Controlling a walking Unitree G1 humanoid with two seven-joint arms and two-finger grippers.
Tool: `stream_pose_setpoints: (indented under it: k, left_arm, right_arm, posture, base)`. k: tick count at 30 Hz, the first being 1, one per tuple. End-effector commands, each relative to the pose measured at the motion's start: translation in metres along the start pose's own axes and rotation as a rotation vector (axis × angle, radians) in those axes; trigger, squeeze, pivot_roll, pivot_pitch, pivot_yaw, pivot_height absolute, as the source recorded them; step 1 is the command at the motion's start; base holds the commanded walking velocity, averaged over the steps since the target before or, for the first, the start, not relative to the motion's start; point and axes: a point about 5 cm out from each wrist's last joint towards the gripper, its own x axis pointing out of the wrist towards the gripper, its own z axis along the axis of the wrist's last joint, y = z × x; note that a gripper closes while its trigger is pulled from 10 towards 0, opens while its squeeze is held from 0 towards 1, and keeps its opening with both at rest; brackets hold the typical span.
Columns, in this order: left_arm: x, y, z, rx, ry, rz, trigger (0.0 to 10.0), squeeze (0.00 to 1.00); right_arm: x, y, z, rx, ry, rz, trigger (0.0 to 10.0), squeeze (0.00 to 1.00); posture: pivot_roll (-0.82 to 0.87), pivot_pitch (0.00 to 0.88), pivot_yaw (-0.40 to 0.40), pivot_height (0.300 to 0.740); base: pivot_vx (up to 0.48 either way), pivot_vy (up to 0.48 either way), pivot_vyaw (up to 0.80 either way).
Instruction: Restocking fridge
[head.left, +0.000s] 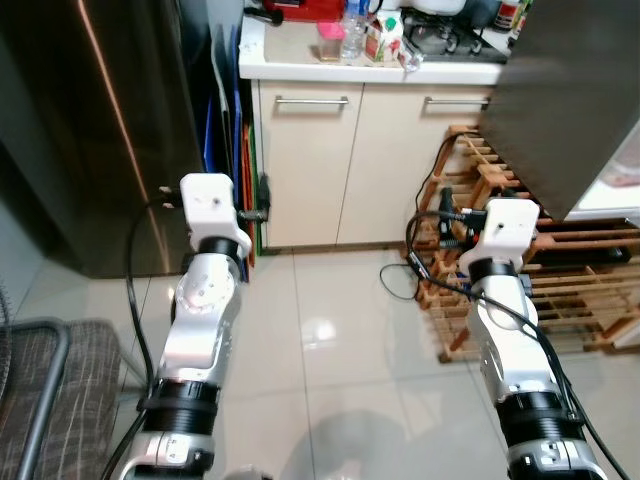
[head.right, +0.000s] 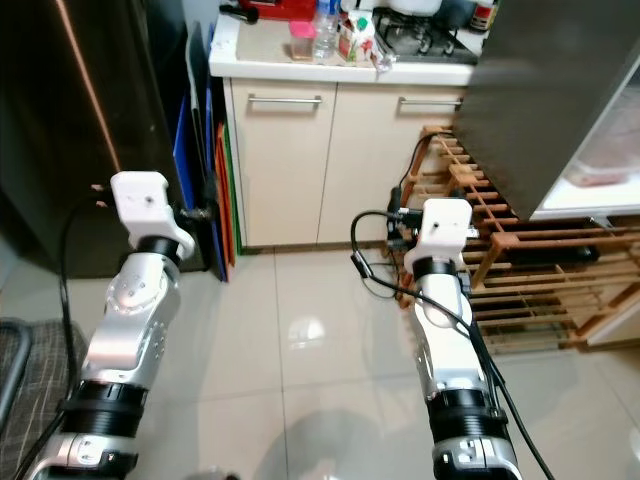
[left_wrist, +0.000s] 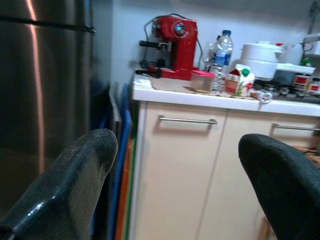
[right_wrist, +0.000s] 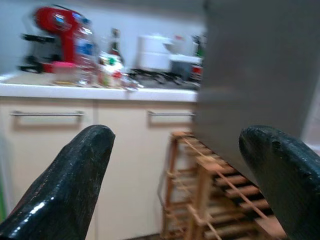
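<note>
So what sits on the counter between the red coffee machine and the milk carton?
In the left wrist view, a pink-lidded container and a water bottle.

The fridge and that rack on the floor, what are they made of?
The fridge looks like brushed steel: dark, smooth, with a long streak of reflected light. The rack looks like bare wood: orange-brown slats and posts, matte.

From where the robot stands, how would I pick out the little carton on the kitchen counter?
Look at the white countertop above the cream cabinets, right of the tall steel fridge. A red coffee machine stands at its left end, then a pink-lidded tub and a clear water bottle. The carton comes next: small, with a peaked top, a green cap and red and white print.
</note>
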Motion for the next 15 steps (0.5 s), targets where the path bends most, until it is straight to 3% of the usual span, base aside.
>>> stream_pose_setpoints:
  k: [1,7,8,11,15]
  left_arm:
    - [-0.003,0.004,-0.009,-0.007,0.045,0.013,10.0,0.0]
    - [-0.03,0.016,-0.023,0.067,0.082,-0.062,10.0,0.0]
    - [-0.044,0.022,-0.028,0.071,0.098,-0.083,10.0,0.0]
    - [-0.05,0.023,-0.032,0.069,0.122,-0.081,10.0,0.0]
    - [-0.047,0.016,-0.03,0.051,0.114,-0.081,10.0,0.0]
  right_arm:
    - [-0.004,-0.007,-0.008,0.008,0.049,-0.028,10.0,0.0]
    - [-0.035,-0.006,-0.02,-0.029,0.102,0.048,10.0,0.0]
    - [-0.05,-0.008,-0.026,-0.043,0.134,0.077,10.0,0.0]
    - [-0.057,-0.008,-0.031,-0.043,0.156,0.084,10.0,0.0]
    - [-0.055,-0.004,-0.03,-0.034,0.159,0.082,10.0,0.0]
  posture:
    - [-0.05,0.0,-0.043,0.74]
    - [-0.05,0.0,-0.044,0.74]
    - [-0.05,0.0,-0.045,0.74]
    - [-0.05,0.0,-0.046,0.74]
    - [-0.05,0.0,-0.047,0.74]
  base:
    - [0.446,0.0,0.0]
    - [0.446,0.0,0.0]
    - [0.45,0.0,0.0]
    - [0.449,0.0,0.0]
    - [0.45,0.0,0.0]
